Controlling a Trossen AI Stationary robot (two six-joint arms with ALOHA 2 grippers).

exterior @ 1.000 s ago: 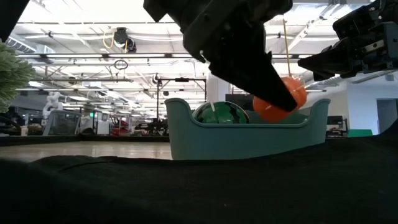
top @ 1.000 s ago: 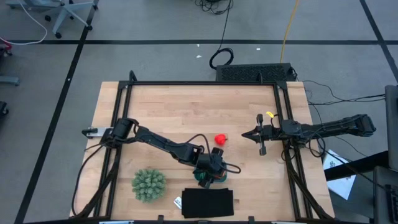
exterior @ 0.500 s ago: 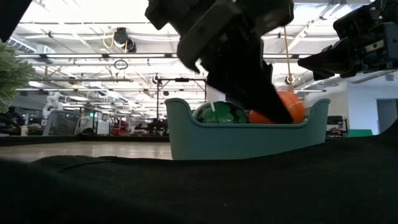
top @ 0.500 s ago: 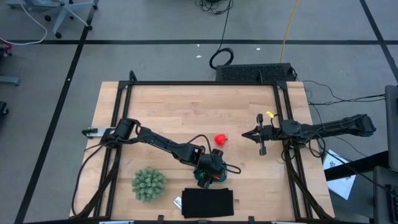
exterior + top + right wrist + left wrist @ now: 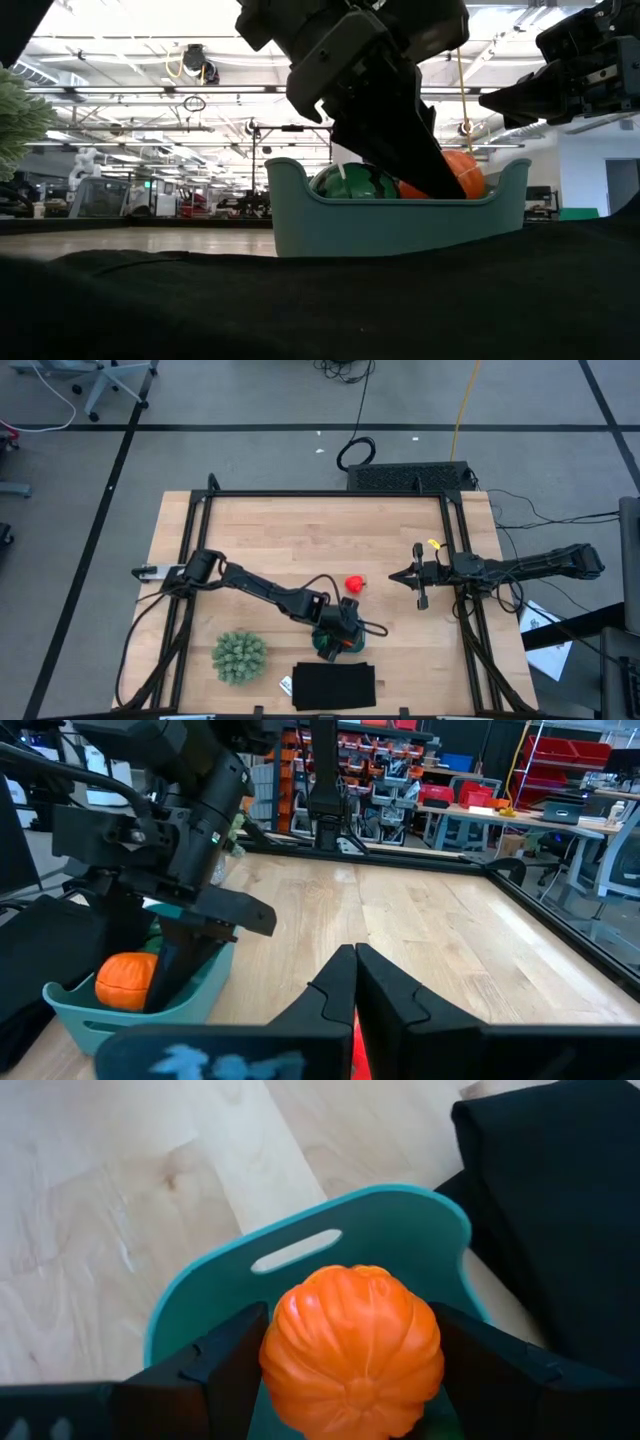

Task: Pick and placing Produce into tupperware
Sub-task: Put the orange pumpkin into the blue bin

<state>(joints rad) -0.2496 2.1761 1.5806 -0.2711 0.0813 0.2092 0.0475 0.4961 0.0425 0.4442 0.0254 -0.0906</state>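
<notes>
Hand of the left arm [image 5: 430, 165] is lowered into the teal tupperware [image 5: 390, 215], fingers either side of the orange ball [image 5: 352, 1350] and closed against it. In the left wrist view the ball sits squarely between both dark fingers [image 5: 210, 1370], over the container floor; the grip is not released. In the low view the ball sits low behind the tupperware wall, so I judge it at or very near the bottom, though contact with the floor cannot be confirmed.

Beside it, inside the same container, lies the dark green striped ball [image 5: 355, 184], already placed and free of the hand.

The red fruit with the green top [image 5: 354, 583] remains on the bare bench [image 5: 300, 530], just beyond the tupperware [image 5: 327, 650] and apart from both arms. It is not yet collected.

Hand of the right arm [image 5: 418, 578] waits at the right side of the bench, fingers shut and empty, well clear of the container.

The spiky pale-green plant [image 5: 239, 656] and the black flat rectangle [image 5: 334, 686] stand at the near edge of the bench and play no part.

Assessment: one piece is delivered, the second is in the container but needs letting go, and the third is outstanding. Roughly two thirds complete, pending release.
</notes>
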